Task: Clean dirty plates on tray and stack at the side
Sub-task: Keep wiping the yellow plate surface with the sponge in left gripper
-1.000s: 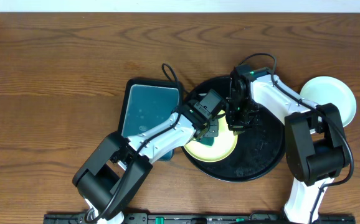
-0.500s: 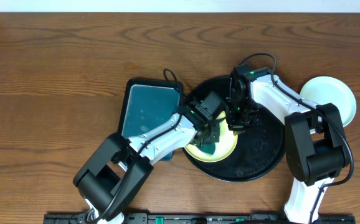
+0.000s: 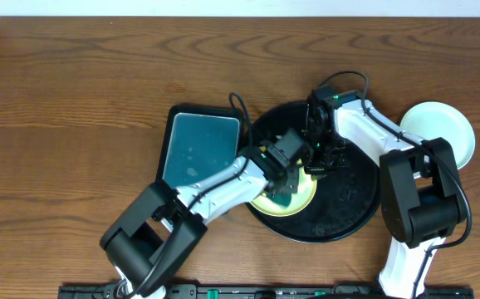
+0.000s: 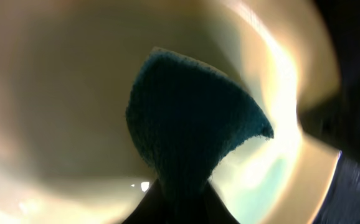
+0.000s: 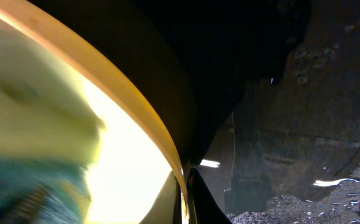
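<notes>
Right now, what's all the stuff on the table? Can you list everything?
table: one, brown wood, under everything
big tray: one, black and round, middle of the table
yellow plate: one, pale yellow, on the big tray
sponge: one, teal, on the yellow plate
small tray: one, teal rectangle, beside the big tray on its left
white plate: at least one, pale mint-white, on the table right of the big tray
left gripper: one, black, shut on the sponge
right gripper: one, black, shut on the yellow plate's rim

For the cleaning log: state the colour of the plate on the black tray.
Pale yellow plate; overhead view shows it best.
</notes>
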Controlling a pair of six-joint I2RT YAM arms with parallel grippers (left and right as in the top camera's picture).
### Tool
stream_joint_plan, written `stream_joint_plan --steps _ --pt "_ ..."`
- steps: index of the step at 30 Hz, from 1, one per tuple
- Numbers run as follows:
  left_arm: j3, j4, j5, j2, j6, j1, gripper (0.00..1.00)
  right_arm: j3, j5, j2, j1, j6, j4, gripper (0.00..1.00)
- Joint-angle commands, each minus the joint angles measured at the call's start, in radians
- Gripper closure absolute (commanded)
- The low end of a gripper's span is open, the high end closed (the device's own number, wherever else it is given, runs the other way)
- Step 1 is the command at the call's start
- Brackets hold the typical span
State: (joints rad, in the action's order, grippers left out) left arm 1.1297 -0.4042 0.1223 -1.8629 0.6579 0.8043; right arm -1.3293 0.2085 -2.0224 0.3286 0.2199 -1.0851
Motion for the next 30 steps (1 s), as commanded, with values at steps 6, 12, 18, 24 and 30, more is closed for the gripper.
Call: stream_joint_plan --steps 6,12,18,24,30 --pt "-0.013 0.006 -0.062 -0.008 0.025 -0.126 0.92 0.005 0.027 -0.011 0.02 0.011 0.003 0.99" --pt "-0.013 -0.024 -0.01 -0.008 0.025 -0.116 0.92 0.005 0.027 -0.011 0.02 0.011 0.004 0.98" --pt "-0.013 -0.034 0.035 -0.008 0.024 -0.043 0.92 0.005 0.027 -0.011 0.02 0.011 0.004 0.98" --pt "-0.013 -0.04 0.035 -0.008 0.024 0.06 0.92 0.005 0.027 -0.011 0.02 0.011 0.003 0.98" --pt "-0.013 -0.04 0.022 -0.008 0.023 0.109 0.92 0.005 0.027 -0.011 0.02 0.011 0.003 0.98"
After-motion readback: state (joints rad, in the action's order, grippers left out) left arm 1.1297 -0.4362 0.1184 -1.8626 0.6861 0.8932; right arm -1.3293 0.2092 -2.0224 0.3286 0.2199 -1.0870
